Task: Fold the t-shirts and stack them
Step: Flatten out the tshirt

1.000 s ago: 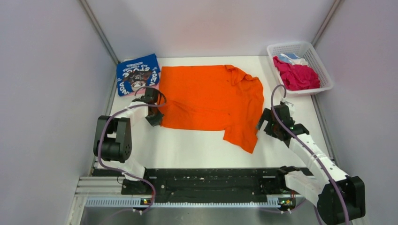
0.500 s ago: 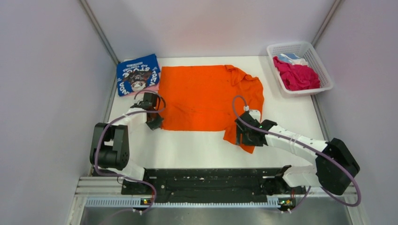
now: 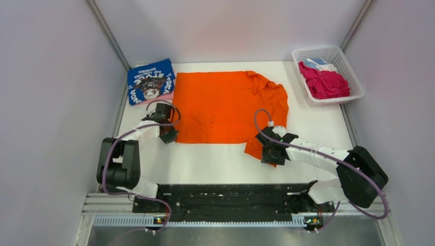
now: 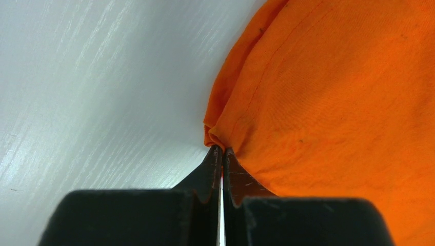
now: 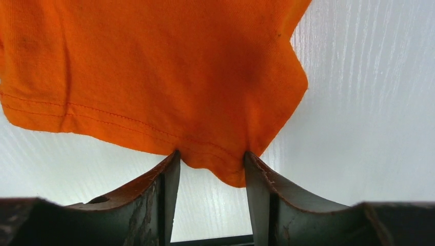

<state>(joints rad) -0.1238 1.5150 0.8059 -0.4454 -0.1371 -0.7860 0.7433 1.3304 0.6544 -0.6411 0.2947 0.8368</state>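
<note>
Orange t-shirt (image 3: 225,105) is spread flat on the tabletop (image 3: 215,159). Its near-left corner is pinched by the left hand (image 4: 222,151), fingers together; the right hand (image 5: 211,156) is held apart astride the sleeve hem.

White lettering on blue t-shirt (image 3: 151,81) (upside down): not legible.

Robot lab test cell.
A white table (image 3: 318,123) is boxed in by plain pale panels (image 3: 51,102) on metal struts (image 3: 110,38), with a left arm (image 3: 122,161) and right arm (image 3: 318,154) bolted to a black rail (image 3: 231,197) at its near edge.
</note>
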